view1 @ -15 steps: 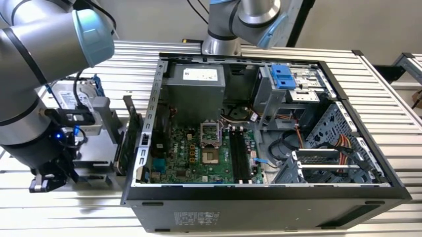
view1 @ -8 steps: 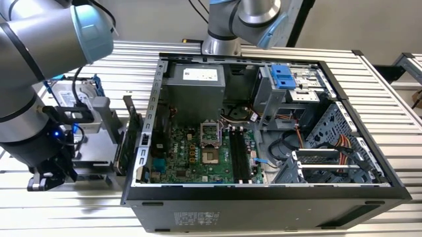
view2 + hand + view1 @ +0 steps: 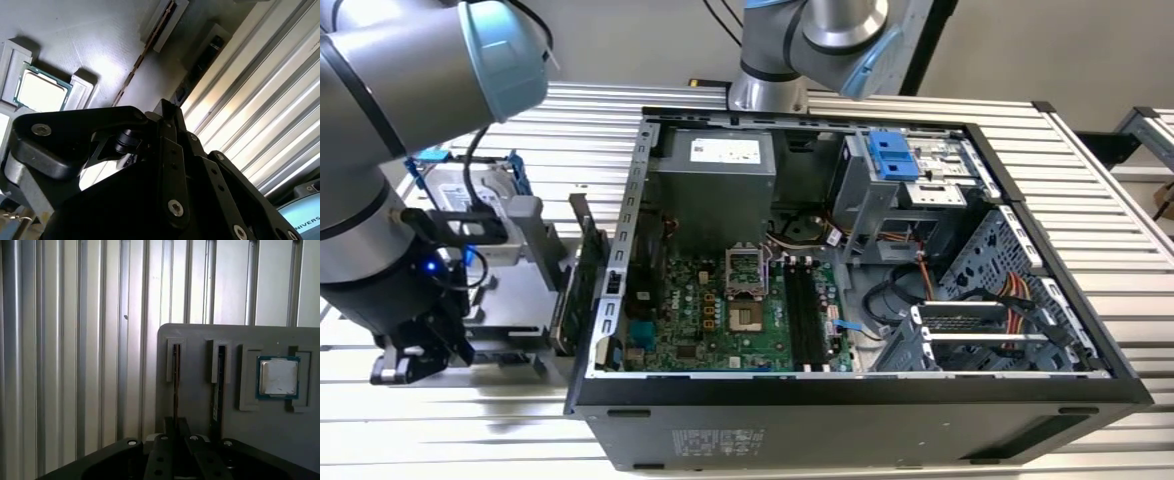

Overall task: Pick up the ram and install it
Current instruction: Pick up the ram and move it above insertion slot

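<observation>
Grey plastic holder plate (image 3: 196, 400) lies on the ribbed metal table (image 3: 60, 340), beside the open black computer case (image 3: 854, 398). The ram, a long thin stick (image 3: 176, 385), stands on its edge in one slot of this plate. A second dark stick (image 3: 219, 385) stands in the neighbouring slot, and a square silver processor chip (image 3: 278, 377) rests in a recess. The black gripper (image 3: 175, 427) is lined up with the ram and close to it; it is closed.

The computer case (image 3: 854, 415) is open on top, so the way down to the long black slots (image 3: 803, 310) inside it is free. Also inside the case, a metal drive cage (image 3: 870, 200), a gray power box (image 3: 714, 170) and loose wires (image 3: 1001, 290) crowd the sides.
</observation>
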`<state>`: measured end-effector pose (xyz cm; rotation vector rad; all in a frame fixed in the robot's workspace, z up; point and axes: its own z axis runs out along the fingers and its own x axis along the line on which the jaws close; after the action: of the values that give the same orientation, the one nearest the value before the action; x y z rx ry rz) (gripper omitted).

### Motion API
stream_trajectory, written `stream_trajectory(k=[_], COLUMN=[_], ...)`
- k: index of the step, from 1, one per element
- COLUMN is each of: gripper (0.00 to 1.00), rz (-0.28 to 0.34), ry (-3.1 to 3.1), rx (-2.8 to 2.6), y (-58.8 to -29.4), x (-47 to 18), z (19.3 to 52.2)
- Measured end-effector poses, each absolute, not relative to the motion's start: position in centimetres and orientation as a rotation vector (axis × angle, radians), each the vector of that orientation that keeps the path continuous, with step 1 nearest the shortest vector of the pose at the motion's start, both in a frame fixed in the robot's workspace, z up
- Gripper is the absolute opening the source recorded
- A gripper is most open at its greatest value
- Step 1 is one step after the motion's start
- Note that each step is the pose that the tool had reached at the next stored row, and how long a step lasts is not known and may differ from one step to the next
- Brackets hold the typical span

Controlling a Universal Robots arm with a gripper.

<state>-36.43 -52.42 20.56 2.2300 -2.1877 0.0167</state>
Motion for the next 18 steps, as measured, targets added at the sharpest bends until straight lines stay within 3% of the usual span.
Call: stream_trajectory(k=[18], gripper=[0.00], rz=[0.017], ry=[-2.188], rx=[2.230], y=[-52.42], x=[-36.43], z=[21.32])
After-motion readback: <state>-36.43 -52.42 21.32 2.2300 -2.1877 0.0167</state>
